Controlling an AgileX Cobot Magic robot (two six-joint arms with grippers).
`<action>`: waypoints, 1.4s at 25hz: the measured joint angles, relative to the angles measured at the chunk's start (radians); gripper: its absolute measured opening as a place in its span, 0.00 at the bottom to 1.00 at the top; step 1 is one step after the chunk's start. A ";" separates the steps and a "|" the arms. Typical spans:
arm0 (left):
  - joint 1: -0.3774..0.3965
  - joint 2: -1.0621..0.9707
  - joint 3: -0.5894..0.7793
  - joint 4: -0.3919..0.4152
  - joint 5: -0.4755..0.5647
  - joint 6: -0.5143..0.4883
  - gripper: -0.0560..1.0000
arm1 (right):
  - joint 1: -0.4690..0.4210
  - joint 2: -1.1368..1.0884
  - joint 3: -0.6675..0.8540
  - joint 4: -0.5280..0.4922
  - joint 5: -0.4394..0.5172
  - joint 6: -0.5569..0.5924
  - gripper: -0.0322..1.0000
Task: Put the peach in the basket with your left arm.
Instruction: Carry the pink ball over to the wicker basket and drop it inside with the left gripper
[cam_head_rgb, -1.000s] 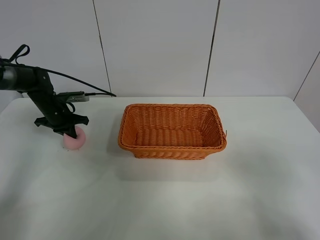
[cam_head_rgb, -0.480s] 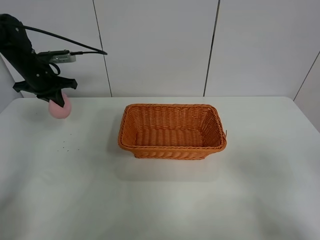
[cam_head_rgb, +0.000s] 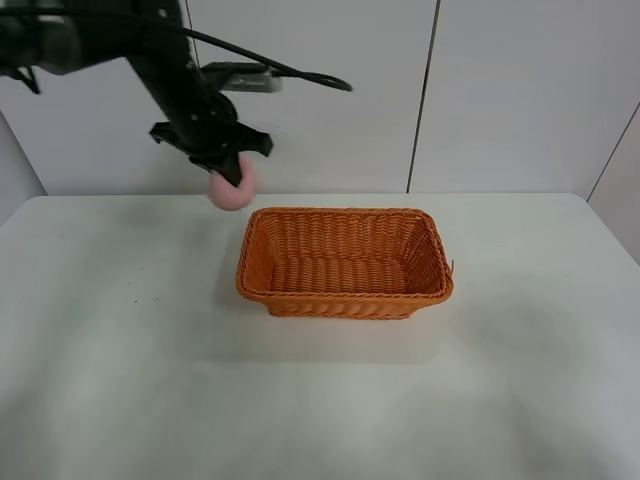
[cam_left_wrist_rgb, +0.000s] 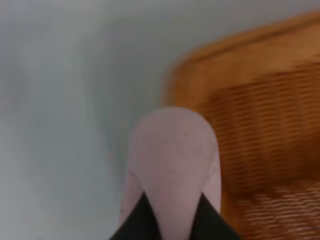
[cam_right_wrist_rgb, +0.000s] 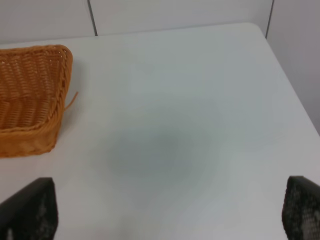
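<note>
My left gripper (cam_head_rgb: 228, 172) is shut on the pale pink peach (cam_head_rgb: 233, 189) and holds it high in the air, just beyond the far left corner of the orange wicker basket (cam_head_rgb: 345, 262). In the left wrist view the peach (cam_left_wrist_rgb: 172, 162) sits between the two black fingers (cam_left_wrist_rgb: 135, 222), with the basket (cam_left_wrist_rgb: 255, 125) blurred beside and below it. My right gripper (cam_right_wrist_rgb: 170, 235) shows only as two black fingertips (cam_right_wrist_rgb: 30, 212) wide apart over the white table, holding nothing. The basket's corner also shows in the right wrist view (cam_right_wrist_rgb: 30, 95).
The white table (cam_head_rgb: 320, 400) holds only the basket, which is empty inside. A white panelled wall (cam_head_rgb: 320, 90) stands behind the table's far edge. A black cable (cam_head_rgb: 290, 72) trails from my left arm.
My left gripper has lifted the peach off the table at the left and carried it up and rightward, to above the basket's far left corner. The basket has not moved.
</note>
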 joint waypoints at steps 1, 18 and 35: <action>-0.038 0.032 -0.031 0.000 0.000 -0.011 0.16 | 0.000 0.000 0.000 0.000 0.000 0.000 0.70; -0.239 0.402 -0.239 -0.004 -0.039 -0.028 0.35 | 0.000 0.000 0.000 0.000 0.000 0.000 0.70; -0.221 0.241 -0.249 0.041 0.085 -0.024 0.87 | 0.000 0.000 0.000 0.001 0.000 0.000 0.70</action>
